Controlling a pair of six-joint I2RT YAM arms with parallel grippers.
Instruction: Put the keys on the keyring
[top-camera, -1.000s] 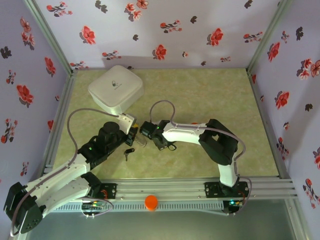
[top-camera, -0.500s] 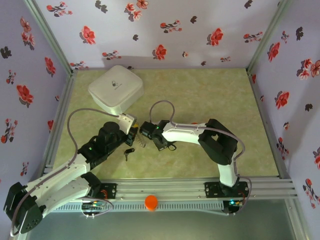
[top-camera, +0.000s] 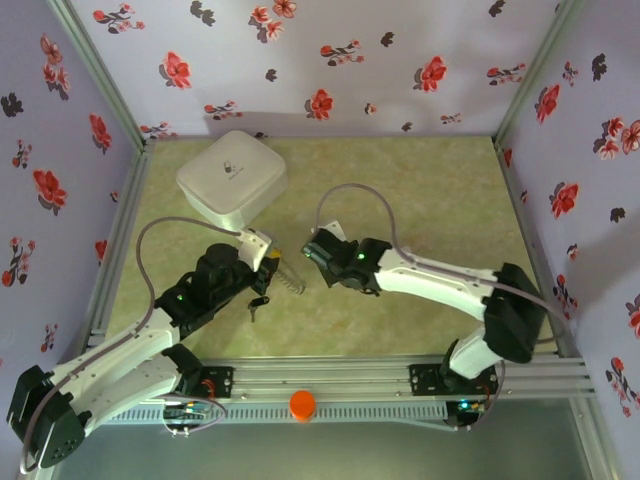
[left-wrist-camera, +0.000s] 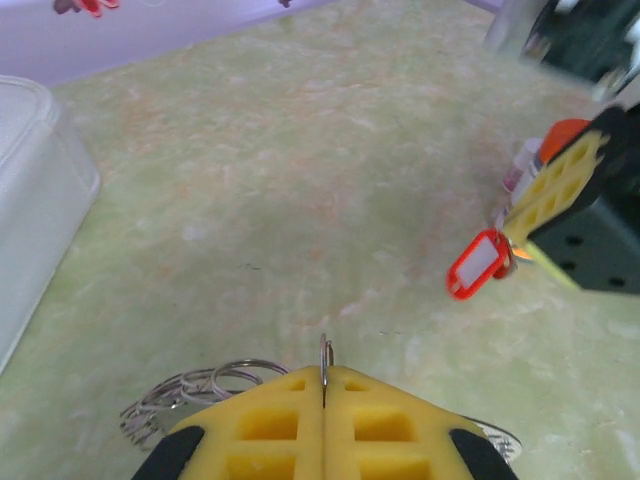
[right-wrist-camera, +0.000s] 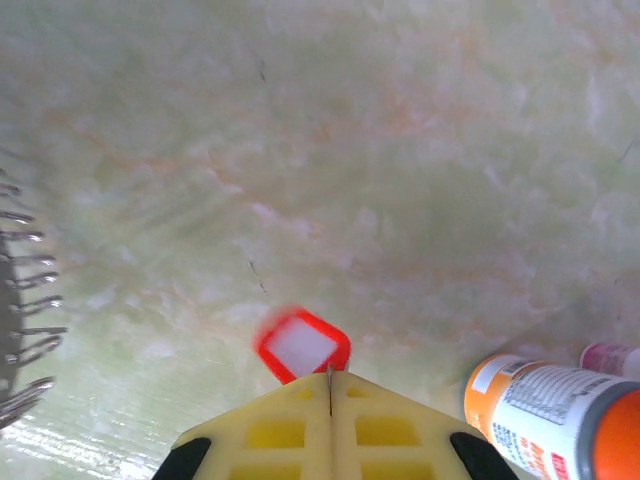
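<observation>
Left pincer (left-wrist-camera: 323, 372) is clamped on the keyring (left-wrist-camera: 195, 390), well above the bench (left-wrist-camera: 300, 150); nearby, the red-tagged key (right-wrist-camera: 302, 346), gripped by the right pincer (right-wrist-camera: 330, 382), is best aligned with the ring's split end.

Saw ring (left-wrist-camera: 200, 385) in left gripper (left-wrist-camera: 322, 373), tag (left-wrist-camera: 478, 265) ahead-right in right gripper (right-wrist-camera: 330, 380), box (left-wrist-camera: 30, 200) left, bottle (right-wrist-camera: 560, 410) right of latter.

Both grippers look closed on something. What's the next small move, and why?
Probably ease the right gripper, shut on the red-tagged key, toward the keyring pinched in the left gripper, to start threading. Key and ring are clearly apart, so nothing is threaded yet. The black key lies on the table and can wait.
</observation>
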